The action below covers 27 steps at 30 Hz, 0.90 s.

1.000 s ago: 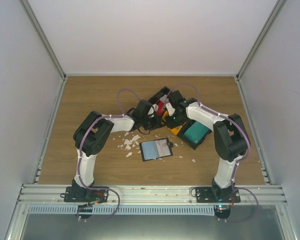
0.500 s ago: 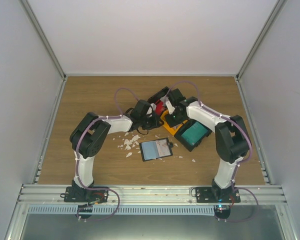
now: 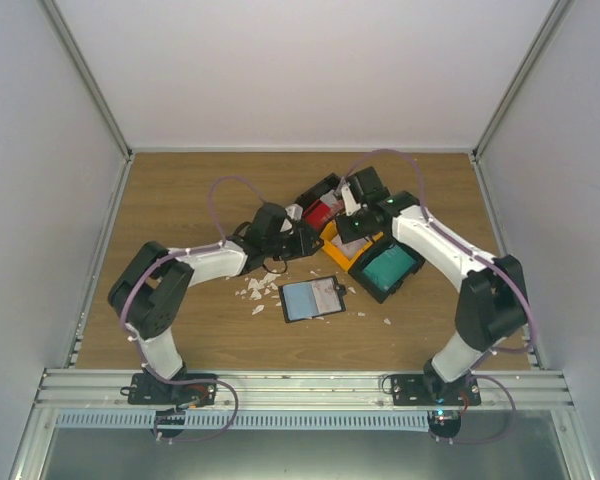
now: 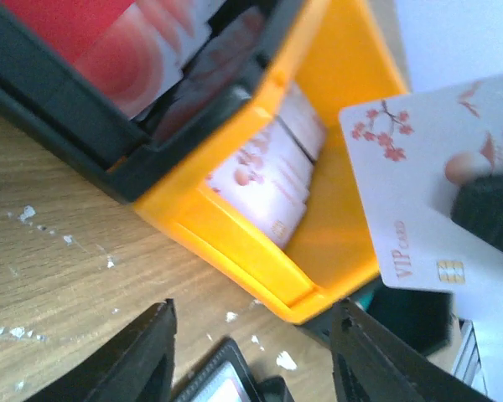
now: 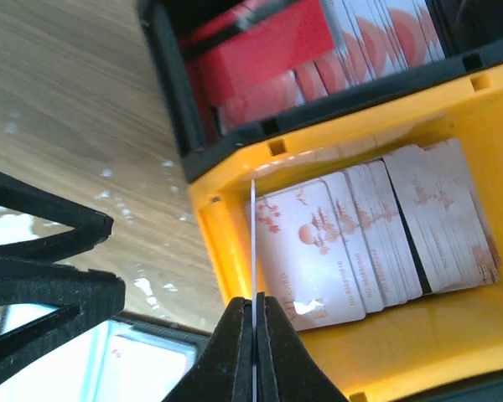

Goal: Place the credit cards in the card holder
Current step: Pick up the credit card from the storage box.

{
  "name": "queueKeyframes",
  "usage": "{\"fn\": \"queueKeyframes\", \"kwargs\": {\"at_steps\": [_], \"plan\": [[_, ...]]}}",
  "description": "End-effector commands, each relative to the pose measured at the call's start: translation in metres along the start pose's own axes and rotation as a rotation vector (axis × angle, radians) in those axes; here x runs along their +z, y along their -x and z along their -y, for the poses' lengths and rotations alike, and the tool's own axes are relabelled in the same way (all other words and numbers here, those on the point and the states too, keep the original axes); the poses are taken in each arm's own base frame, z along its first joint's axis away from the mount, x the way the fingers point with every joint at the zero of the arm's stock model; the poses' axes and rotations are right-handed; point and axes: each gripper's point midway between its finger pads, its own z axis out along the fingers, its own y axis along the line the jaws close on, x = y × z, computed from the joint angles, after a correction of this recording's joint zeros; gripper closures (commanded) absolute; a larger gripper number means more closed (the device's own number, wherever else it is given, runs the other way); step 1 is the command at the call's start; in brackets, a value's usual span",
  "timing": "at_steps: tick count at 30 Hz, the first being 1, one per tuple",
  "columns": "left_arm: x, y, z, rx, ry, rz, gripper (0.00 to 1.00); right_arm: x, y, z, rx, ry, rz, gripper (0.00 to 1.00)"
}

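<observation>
My right gripper (image 5: 254,335) is shut on a whitish credit card (image 5: 253,243), seen edge-on, held upright above the yellow bin's near-left corner. The same card (image 4: 419,184) with red blossoms and "VIP card" shows face-on in the left wrist view. My left gripper (image 4: 251,356) is open and empty, low over the wood beside the yellow bin (image 4: 260,260). The black card holder (image 3: 314,297) lies open on the table in front of the bins; its edge shows in the left wrist view (image 4: 222,385) and the right wrist view (image 5: 142,368).
The yellow bin (image 5: 453,335) holds a row of whitish cards (image 5: 377,234). A black bin (image 5: 163,100) behind it holds red-and-white cards (image 5: 268,50). Another black bin (image 3: 410,275) at the right holds teal cards (image 3: 387,264). White crumbs (image 3: 255,285) lie left of the card holder.
My right gripper has risen above the yellow bin with a whitish card in it. My left arm has swung its elbow out to the left, its gripper staying beside the bins.
</observation>
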Motion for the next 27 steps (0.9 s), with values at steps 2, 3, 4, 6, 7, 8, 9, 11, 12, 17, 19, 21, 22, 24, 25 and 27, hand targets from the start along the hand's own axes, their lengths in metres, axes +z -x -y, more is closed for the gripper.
{"fn": "queueKeyframes", "kwargs": {"at_steps": [2,3,4,6,7,8,9,11,12,17,19,21,22,24,25,27], "plan": [[-0.052,0.031,0.049,0.14,-0.164,0.207,0.41,-0.039,0.011,-0.033,0.003,0.183,0.147,1.0],[-0.06,0.03,0.053,0.157,-0.189,0.221,0.39,-0.044,0.011,-0.039,-0.006,0.22,0.172,1.0],[-0.069,0.031,0.06,0.176,-0.222,0.239,0.36,-0.049,0.01,-0.043,-0.013,0.251,0.193,0.99],[-0.084,0.027,0.071,0.202,-0.288,0.25,0.32,-0.06,0.009,-0.051,-0.021,0.325,0.229,0.99],[-0.091,0.025,0.077,0.215,-0.332,0.251,0.3,-0.066,0.01,-0.053,-0.018,0.36,0.251,1.0],[-0.097,0.022,0.081,0.219,-0.369,0.243,0.28,-0.073,0.012,-0.057,-0.02,0.41,0.273,1.0],[-0.102,0.02,0.085,0.223,-0.4,0.24,0.27,-0.081,0.013,-0.063,-0.025,0.461,0.294,0.99],[-0.11,0.015,0.092,0.233,-0.455,0.22,0.26,-0.098,0.016,-0.074,-0.033,0.563,0.335,1.0],[-0.113,0.013,0.095,0.237,-0.47,0.216,0.25,-0.107,0.016,-0.08,-0.038,0.612,0.356,1.0],[-0.129,0.01,0.105,0.251,-0.515,0.23,0.27,-0.141,0.008,-0.107,-0.091,0.843,0.423,1.0],[-0.136,0.01,0.108,0.25,-0.527,0.25,0.34,-0.147,0.001,-0.112,-0.116,0.896,0.425,1.0],[-0.144,0.01,0.113,0.252,-0.55,0.266,0.43,-0.15,-0.004,-0.113,-0.127,0.923,0.421,1.0],[-0.148,0.009,0.115,0.252,-0.566,0.273,0.48,-0.151,-0.006,-0.114,-0.134,0.939,0.422,1.0],[-0.157,0.007,0.121,0.254,-0.603,0.288,0.56,-0.155,-0.009,-0.115,-0.148,0.971,0.42,1.0],[-0.162,0.006,0.123,0.259,-0.619,0.296,0.59,-0.156,-0.011,-0.116,-0.153,0.984,0.42,1.0],[-0.168,0.004,0.128,0.271,-0.646,0.303,0.66,-0.158,-0.014,-0.117,-0.156,1.005,0.419,1.0]]}}
